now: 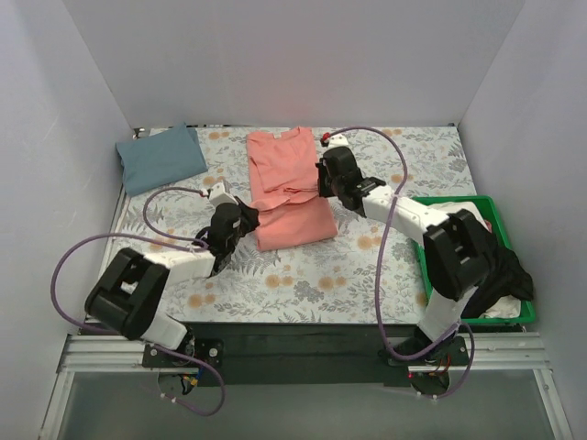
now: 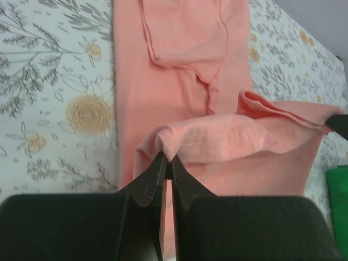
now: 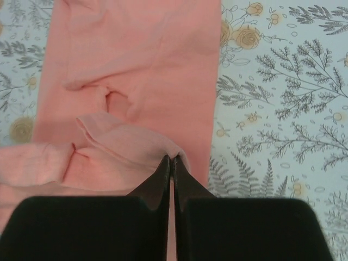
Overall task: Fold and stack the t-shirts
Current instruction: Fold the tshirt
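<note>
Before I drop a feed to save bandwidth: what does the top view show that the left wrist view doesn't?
Only top: the folded blue tee at the far left, and the whole green bin with dark cloth in it. Only left wrist: the pink tee seen close, its stitched hem pinched in the shut left gripper. Both: the pink tee on the floral cloth, plus at least a sliver of the bin.

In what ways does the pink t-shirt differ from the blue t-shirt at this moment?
The pink t-shirt lies mid-table, only partly folded; the blue t-shirt is a neat folded packet at the far left corner. The left fingers and right fingers pinch the pink t-shirt's edge; nothing touches the blue one. Both rest on the floral cloth.
</note>
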